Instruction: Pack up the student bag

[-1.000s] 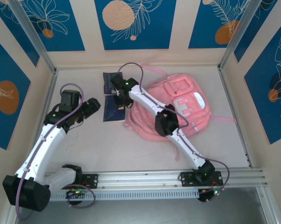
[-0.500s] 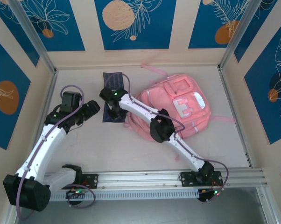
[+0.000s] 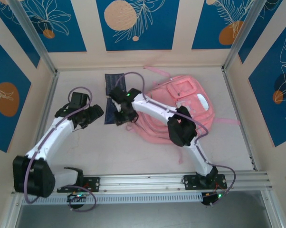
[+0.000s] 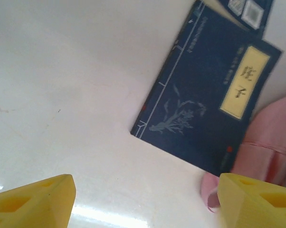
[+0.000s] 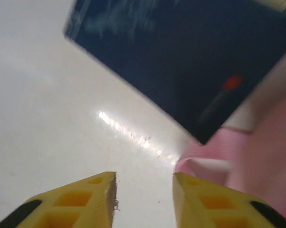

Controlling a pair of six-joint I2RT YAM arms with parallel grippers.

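The left gripper [image 3: 95,113] stands wide open and empty, just left of a dark blue book [image 3: 111,113]. The right gripper [image 3: 120,119], jaws partly apart, holds nothing at the book's near edge; the student bag [image 3: 202,114] lies just right of it

On my remote feed I count one pink backpack [image 3: 183,90]; two dark blue books, a near book [image 3: 109,114] and a far book [image 3: 113,83]; two white arms, left arm [image 3: 50,137] and right arm [image 3: 152,107]; one table [image 3: 109,152].
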